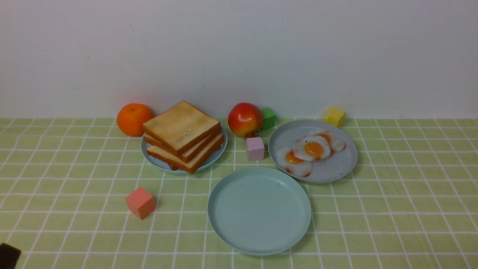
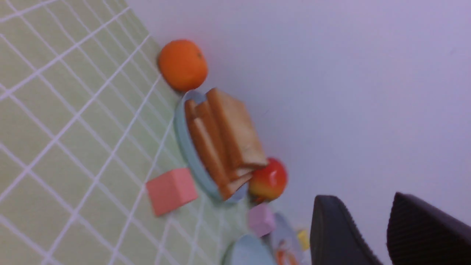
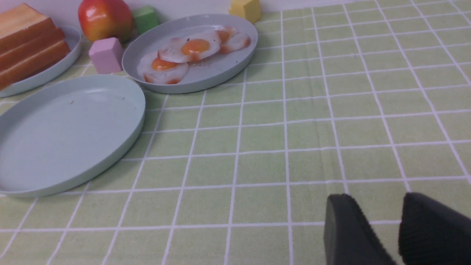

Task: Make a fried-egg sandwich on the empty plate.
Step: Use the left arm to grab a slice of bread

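While left gripper and right gripper hang parted, empty, top toast seems light, stiff: pinch its crust edge.

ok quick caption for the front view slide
Empty teal plate in front, toast stack back left, fried eggs back right, nothing assembled yet.

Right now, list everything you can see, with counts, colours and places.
toast slices: at least three, golden brown, stacked on light blue plate, back left
fried eggs: three, white with orange yolks, on grey-blue plate, back right
empty plate: one, pale teal, front centre
orange: one, orange, left of toast
apple: one, red-yellow, between back plates
cubes: four: green cube beside apple, yellow cube behind eggs, lilac cube centre, salmon cube front left
left gripper: one, black, open, empty
right gripper: one, black, open, empty
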`<state>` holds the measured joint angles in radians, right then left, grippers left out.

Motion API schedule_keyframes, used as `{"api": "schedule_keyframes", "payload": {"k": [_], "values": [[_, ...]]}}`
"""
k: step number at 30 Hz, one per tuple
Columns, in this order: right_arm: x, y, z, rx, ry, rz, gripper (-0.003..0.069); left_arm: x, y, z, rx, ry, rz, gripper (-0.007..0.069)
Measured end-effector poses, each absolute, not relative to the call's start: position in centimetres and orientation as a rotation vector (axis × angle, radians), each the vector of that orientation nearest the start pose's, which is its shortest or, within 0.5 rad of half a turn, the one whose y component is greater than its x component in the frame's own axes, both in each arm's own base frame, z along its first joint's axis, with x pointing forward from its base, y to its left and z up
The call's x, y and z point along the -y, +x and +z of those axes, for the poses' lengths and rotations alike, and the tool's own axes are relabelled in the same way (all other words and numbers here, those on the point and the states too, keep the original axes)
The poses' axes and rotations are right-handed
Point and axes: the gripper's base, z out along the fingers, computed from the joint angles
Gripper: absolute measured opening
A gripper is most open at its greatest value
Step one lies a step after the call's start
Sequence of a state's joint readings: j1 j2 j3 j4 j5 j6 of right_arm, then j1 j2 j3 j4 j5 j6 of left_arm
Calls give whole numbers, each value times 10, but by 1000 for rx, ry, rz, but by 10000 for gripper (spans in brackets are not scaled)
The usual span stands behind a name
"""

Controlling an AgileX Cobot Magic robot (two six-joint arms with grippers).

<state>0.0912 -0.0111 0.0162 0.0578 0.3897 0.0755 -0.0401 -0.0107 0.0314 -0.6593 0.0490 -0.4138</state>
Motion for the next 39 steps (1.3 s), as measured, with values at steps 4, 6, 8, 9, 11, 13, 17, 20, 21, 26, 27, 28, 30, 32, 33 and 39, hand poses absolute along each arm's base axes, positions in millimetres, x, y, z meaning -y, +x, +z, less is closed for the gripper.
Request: {"api": "schedule_keyframes", "payload": {"k": [4,6,8,9,11,13,17,20,21,26,27,28,30,32,33,39], "values": [[-7,52,173,-1881,20,172,239,2,56,205,-1341,-821,-941,227],[-7,52,173,-1881,20,172,239,6,54,219,-1381,-746,-929,181],[-7,52,173,-1881,20,172,239,9,51,237,-1416,-653,-884,135],[-7,52,173,-1881,20,172,239,11,52,245,-1452,-604,-849,108],[-7,52,173,-1881,20,172,239,15,58,262,-1548,-515,-779,55],[-7,52,173,-1881,20,172,239,20,66,272,-1660,-441,-733,20],[-7,52,173,-1881,20,172,239,32,94,298,-1908,-241,-666,-5],[-7,52,173,-1881,20,172,239,40,113,314,-2063,-91,-630,-7],[-7,52,174,-1878,30,183,239,43,125,321,-2155,-20,-604,-6],[-11,53,177,-1814,218,404,239,45,167,337,-2358,100,-514,-6],[-12,54,180,-1777,263,453,239,46,176,338,-2375,93,-513,-6],[-12,54,180,-1776,273,465,239,46,176,339,-2370,94,-512,-6],[-11,55,190,-1644,410,611,239,48,197,342,-2386,81,-522,-13],[-10,56,196,-1570,483,683,239,52,205,340,-2397,104,-525,-13],[-10,56,196,-1563,489,690,239,53,206,340,-2399,109,-525,-13],[-17,50,226,-1602,460,774,188,83,211,326,-2453,325,-516,-13]]}}
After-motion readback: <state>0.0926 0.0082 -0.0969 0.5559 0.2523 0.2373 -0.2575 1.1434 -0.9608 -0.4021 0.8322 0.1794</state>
